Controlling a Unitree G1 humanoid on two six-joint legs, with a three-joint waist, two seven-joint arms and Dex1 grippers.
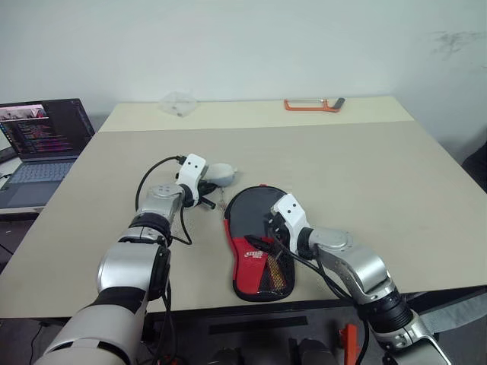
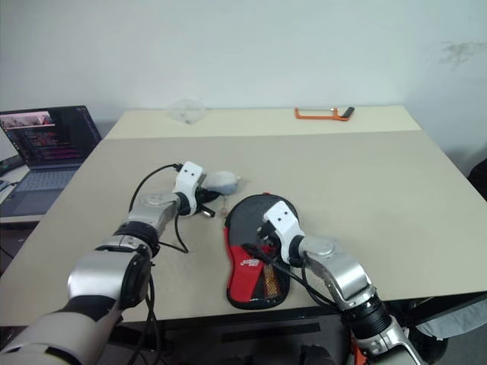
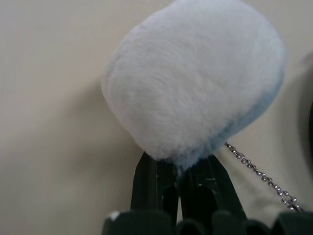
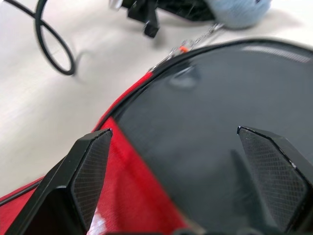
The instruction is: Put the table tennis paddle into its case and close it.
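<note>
Two end effectors worked over the beige bench (image 1: 365, 175). Near the front edge lay the case (image 1: 255, 251), black with a red panel, its rounded end pointing away from that edge. The left end effector (image 3: 180, 169) had its fingers pinched together at the base of a pale blue fluffy pompom (image 3: 195, 78) on a thin chain (image 3: 259, 174), just beside the case. The right end effector (image 4: 188, 161) hovered spread wide over the case's dark face, gripping nothing.

You have an open laptop (image 1: 42, 141) beside the surface's (image 1: 365, 175) left edge, an orange tool (image 1: 312, 105) and clear plastic (image 1: 178, 104) at its far side, and a fluffy pompom (image 1: 221, 174) on a chain (image 3: 259, 174).
</note>
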